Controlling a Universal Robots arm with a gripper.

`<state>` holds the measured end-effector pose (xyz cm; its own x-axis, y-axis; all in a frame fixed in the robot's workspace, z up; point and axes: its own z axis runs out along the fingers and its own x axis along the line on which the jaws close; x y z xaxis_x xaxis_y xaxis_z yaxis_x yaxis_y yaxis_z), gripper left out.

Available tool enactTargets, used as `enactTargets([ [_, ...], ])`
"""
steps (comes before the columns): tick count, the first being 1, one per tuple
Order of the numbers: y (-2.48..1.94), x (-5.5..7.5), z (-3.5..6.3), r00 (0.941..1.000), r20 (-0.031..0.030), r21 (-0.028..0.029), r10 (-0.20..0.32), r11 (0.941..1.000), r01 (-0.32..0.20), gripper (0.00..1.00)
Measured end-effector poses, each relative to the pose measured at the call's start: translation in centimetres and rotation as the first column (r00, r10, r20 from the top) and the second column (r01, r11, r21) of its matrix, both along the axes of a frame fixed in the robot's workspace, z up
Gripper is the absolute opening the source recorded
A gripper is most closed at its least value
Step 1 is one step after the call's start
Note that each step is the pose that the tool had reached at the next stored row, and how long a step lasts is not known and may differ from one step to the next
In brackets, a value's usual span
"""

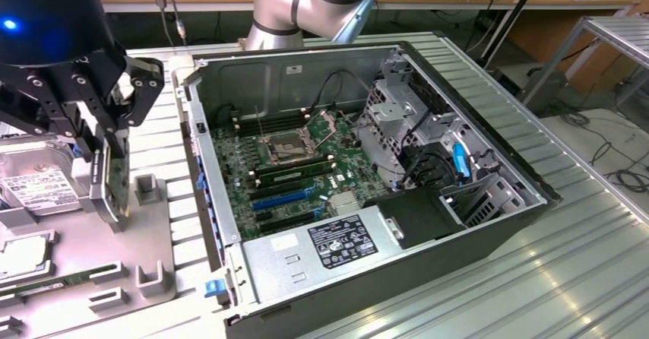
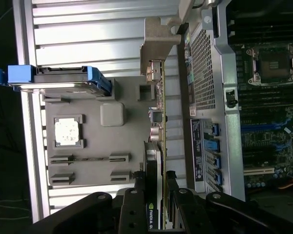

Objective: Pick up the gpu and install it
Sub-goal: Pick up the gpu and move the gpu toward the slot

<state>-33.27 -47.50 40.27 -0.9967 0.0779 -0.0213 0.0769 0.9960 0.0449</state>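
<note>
The gpu point(image 1: 112, 191) is a thin card with a green board edge and a silver end bracket point(image 2: 158, 39). It stands on edge between the fingers of my gripper point(image 1: 99, 153), which is shut on it. In the wrist view the gpu point(image 2: 161, 112) runs out edge-on from my gripper point(image 2: 156, 195). I hold it over the grey parts tray point(image 1: 152, 225), just outside the side wall of the open computer case point(image 1: 487, 225). The motherboard point(image 1: 304, 156) with its blue expansion slots point(image 1: 279, 198) lies inside the case, to the exterior view's right of the card.
The tray point(image 2: 112, 114) also carries a hard drive point(image 2: 58, 80) in a blue caddy, a processor chip point(image 2: 68, 131) and a memory stick point(image 2: 88, 158). A drive cage point(image 1: 400, 118) and a power supply point(image 1: 335, 240) stand inside the case. Ribbed metal table point(image 1: 568, 278) surrounds it.
</note>
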Motion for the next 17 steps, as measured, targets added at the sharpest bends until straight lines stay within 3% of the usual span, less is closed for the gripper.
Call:
enactTargets([
  [17, 0.00, 0.0, 1.76, 1.0000, 0.0000, -0.0001, -0.001, 1.0000, 0.001, 0.27],
])
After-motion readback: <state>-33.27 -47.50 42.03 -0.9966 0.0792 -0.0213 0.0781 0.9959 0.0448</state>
